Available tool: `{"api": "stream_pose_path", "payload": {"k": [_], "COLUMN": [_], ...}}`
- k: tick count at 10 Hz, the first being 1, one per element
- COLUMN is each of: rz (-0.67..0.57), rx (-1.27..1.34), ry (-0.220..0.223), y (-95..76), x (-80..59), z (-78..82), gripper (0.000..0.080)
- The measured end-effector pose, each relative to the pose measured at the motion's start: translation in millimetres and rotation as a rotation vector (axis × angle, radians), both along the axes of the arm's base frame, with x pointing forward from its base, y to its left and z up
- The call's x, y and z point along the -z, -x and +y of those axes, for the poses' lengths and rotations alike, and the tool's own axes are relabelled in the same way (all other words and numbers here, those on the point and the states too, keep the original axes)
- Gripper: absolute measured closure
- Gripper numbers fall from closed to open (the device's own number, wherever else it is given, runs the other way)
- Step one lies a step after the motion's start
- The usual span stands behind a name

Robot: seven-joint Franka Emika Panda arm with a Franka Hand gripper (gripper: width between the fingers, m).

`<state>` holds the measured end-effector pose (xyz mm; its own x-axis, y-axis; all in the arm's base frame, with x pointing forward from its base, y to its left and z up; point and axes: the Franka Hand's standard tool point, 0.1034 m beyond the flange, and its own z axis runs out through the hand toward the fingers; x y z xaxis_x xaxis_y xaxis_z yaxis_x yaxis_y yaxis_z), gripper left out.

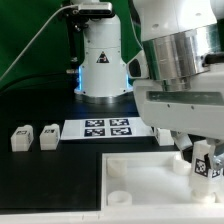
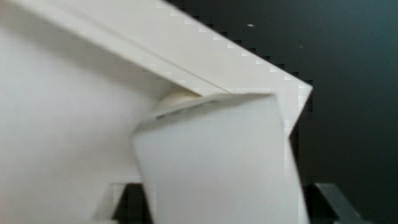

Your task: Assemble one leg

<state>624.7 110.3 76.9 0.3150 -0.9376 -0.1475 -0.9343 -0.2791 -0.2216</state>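
leg held at the panel's corner

the big white panel (image 1: 150, 205) lies nearest, and its near-left socket (image 1: 118, 197) is empty. that is not the only hollow that shows, and there is no other container. the gripper (image 1: 203, 157) is clamped on the leg (image 1: 207, 168), over the panel's far edge on the exterior view's right. the socket under it is hidden. i'd square the leg over that corner, then press straight down without tilting. spare legs (image 1: 48, 135) wait far left, near the marker board (image 1: 105, 128).

White tagged leg (image 1: 204, 163) upright, exterior view's right.
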Motion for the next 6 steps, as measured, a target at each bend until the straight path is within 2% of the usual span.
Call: {"api": "stream_pose_path", "payload": {"k": [1,3,4,6], "rz": [0.013,0.047,0.061,0.055], "rx": [0.189,0.412,0.474,0.444], "ry": [-0.051,-0.112,-0.127,-0.120], "y": [1.6,1.3,1.3,1.6], "x": [2.4,2.5,2.5,2.8], "z": [-0.4,-0.3,-0.5,-0.6], "gripper": [0.0482,0.0483,0.0483,0.0483]}}
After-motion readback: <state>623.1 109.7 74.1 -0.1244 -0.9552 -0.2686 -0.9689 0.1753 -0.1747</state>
